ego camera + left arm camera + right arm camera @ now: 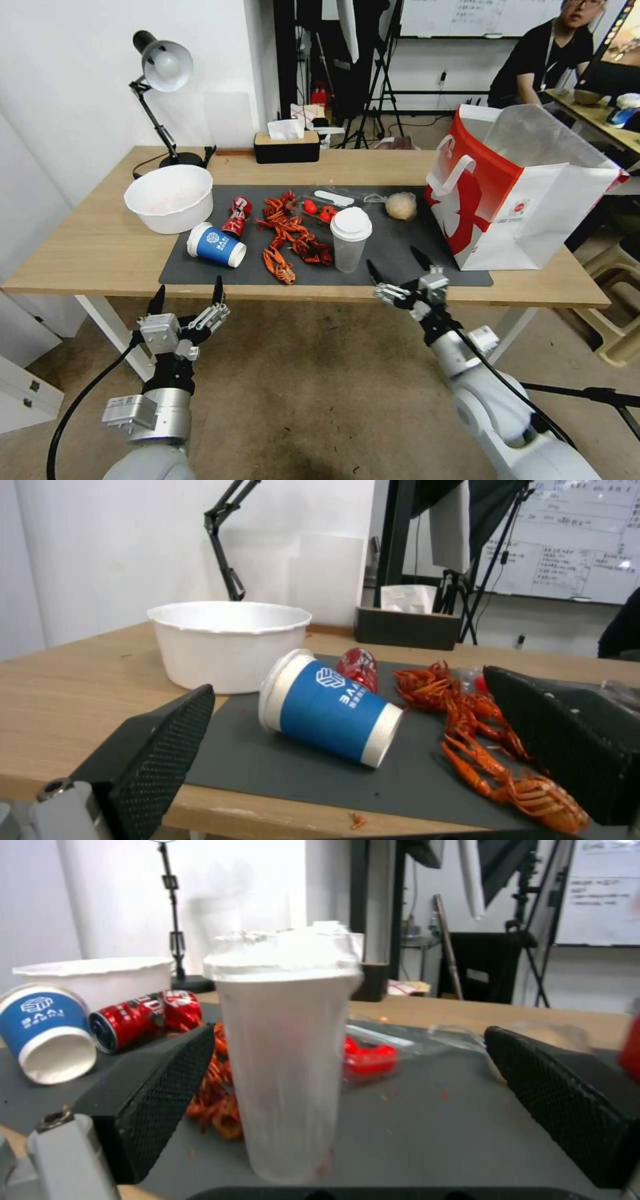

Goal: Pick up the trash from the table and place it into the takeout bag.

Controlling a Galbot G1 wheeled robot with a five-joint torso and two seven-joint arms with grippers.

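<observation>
On and beside the dark mat (400, 257) of the table (87, 247) lies the trash: a white open bowl (172, 198) at the mat's left edge, a blue paper cup (215, 245) on its side, a crushed red can (236, 217), red crayfish shells (291, 237), an upright clear cup with white lid (350, 239) and a crumpled paper ball (401, 206). The red and white takeout bag (520, 190) stands open at the mat's right end. My left gripper (189, 288) hangs open off the table's front edge, facing the blue cup (330, 710). My right gripper (393, 260) is open just before the clear cup (287, 1055).
A desk lamp (163, 67) and a black tissue box (287, 143) stand along the table's back edge. A clear plastic wrapper with red bits (327, 207) lies behind the shells. Bare wood lies left of the bowl. A stool (617, 300) stands at the right.
</observation>
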